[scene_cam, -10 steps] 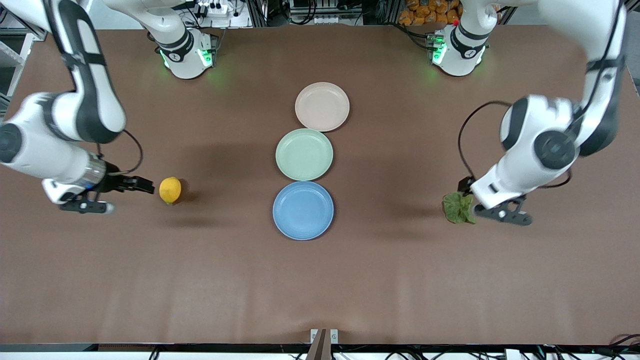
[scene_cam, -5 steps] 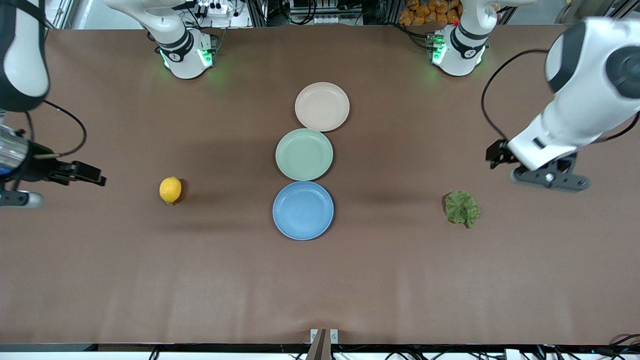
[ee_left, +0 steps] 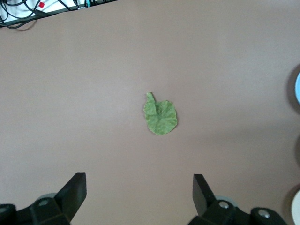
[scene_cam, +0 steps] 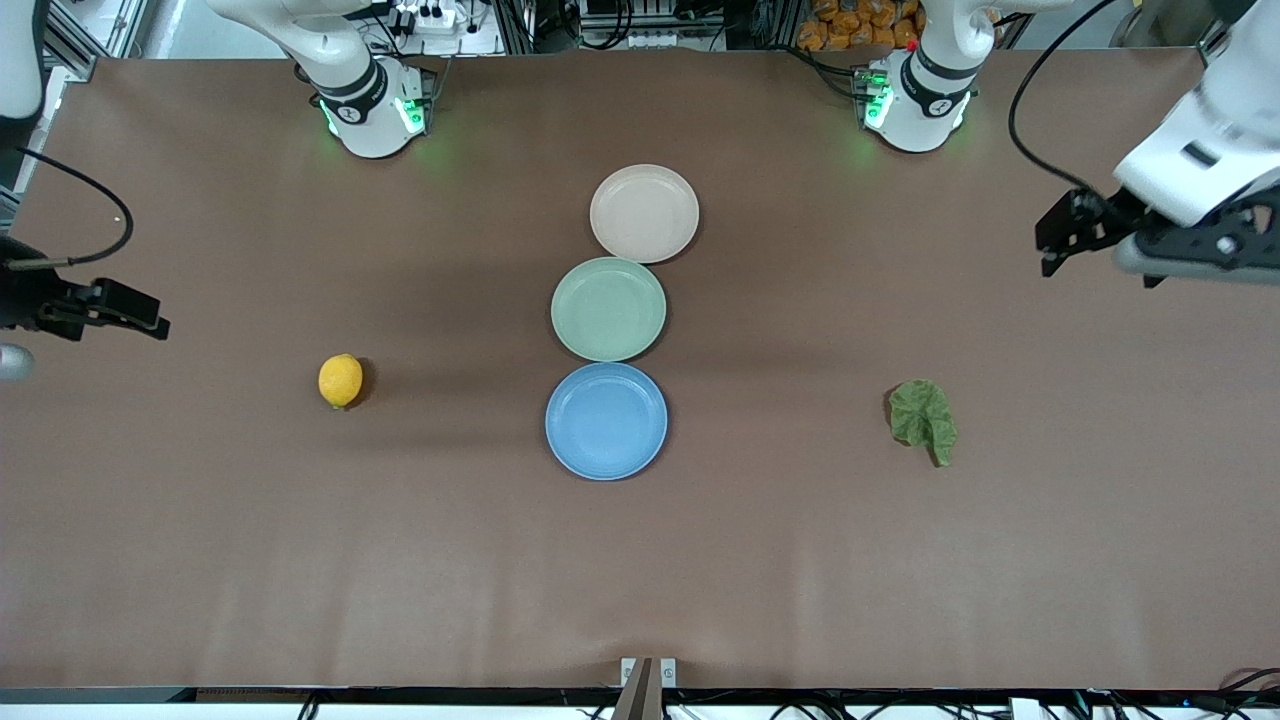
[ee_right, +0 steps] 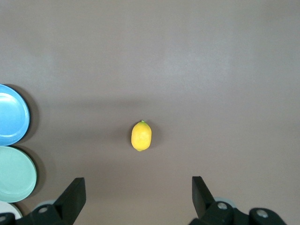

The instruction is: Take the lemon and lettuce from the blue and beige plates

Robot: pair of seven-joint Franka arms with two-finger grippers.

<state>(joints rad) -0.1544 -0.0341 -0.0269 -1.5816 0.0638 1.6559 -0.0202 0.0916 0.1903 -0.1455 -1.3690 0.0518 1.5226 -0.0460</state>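
Observation:
The lemon (scene_cam: 340,380) lies on the bare table toward the right arm's end, off any plate. The lettuce (scene_cam: 923,420) lies flat on the table toward the left arm's end. The blue plate (scene_cam: 606,421) and the beige plate (scene_cam: 644,213) are both empty at the table's middle. My right gripper (scene_cam: 140,312) is open and empty, up in the air near its end of the table; its wrist view shows the lemon (ee_right: 141,135) well below its open gripper (ee_right: 138,192). My left gripper (scene_cam: 1065,225) is open and empty, high above the lettuce (ee_left: 160,116) seen past its open gripper (ee_left: 139,192).
A mint-green plate (scene_cam: 608,308) sits between the blue and beige plates, touching both. The three plates form a line across the table's middle. The blue plate (ee_right: 9,115) and green plate (ee_right: 14,173) show at the right wrist view's edge.
Both grippers have risen and drawn away from the lemon and the lettuce toward the table's ends. The lettuce, partly hidden by the left gripper a second ago, now lies free and spread out.

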